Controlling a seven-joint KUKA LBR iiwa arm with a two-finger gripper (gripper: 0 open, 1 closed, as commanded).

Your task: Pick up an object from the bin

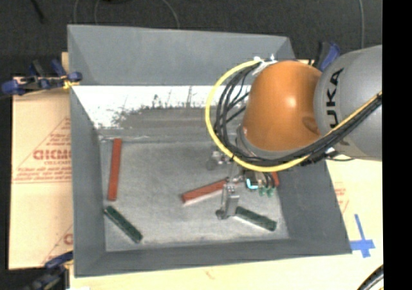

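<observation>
**Gripper down among the sticks, nothing lifted yet**

By the left wall of the bin (87, 173) a reddish-brown stick (114, 167) lies along the floor, running from the far side toward the near side. In the near-left corner a dark green stick (122, 224) sits on a slant. Both are well apart from the arm.

Toward the middle of the floor lies a red stick (205, 193), slightly tilted. The gripper (225, 208) is low over the floor at that stick's right end. It stands between that end and the left end of a second dark green stick (256, 219), which lies toward the near-right corner. From here it seems to touch the red stick's tip or stand just beside it. The orange wrist cover (280, 111) hangs over much of it, so I cannot tell whether the gripper is spread or closed, or whether it has hold of anything.

As for progress, I judge the reach into the bin to be about done. The sticks are all still down in the bin, so nothing is picked. A sure grip and the lift out of the bin are what is left.
</observation>
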